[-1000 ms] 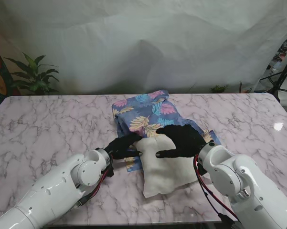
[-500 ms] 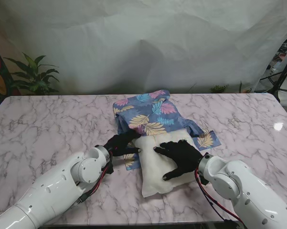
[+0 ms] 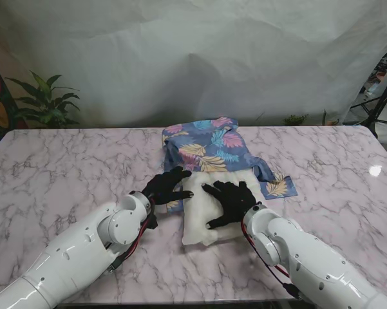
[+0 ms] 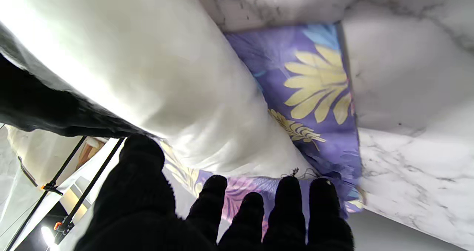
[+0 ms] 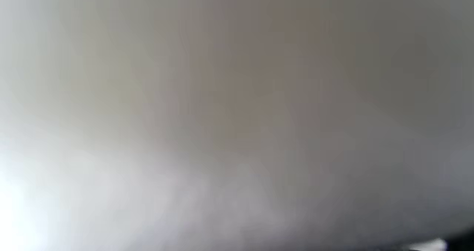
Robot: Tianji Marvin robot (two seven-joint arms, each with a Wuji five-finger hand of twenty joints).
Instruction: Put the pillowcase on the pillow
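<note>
White marbled desk (image 3: 64, 167) with grey veins. Behind it, creased white backdrop sheet (image 3: 199, 58). Leafy green potted plant (image 3: 46, 103) at far left; black tripod stand (image 3: 381, 103) at far right.

Marble table (image 3: 64, 167): bare on both sides of the pillow (image 3: 203, 212), left and right, and on the strip nearer to me than the pillow; a hand could pass there.

Pillowcase (image 3: 212, 151): bunched at the pillow's far end, with a flap (image 3: 277, 187) spread on the marble at the pillow's far right corner; it blocks that approach.

Left hand (image 3: 167, 188): fingers spread at the pillow's left edge, over the fabric there.

Right hand (image 3: 230, 201): flat on top of the pillow. Its wrist view is a grey blur, probably cloth close against the lens.
</note>
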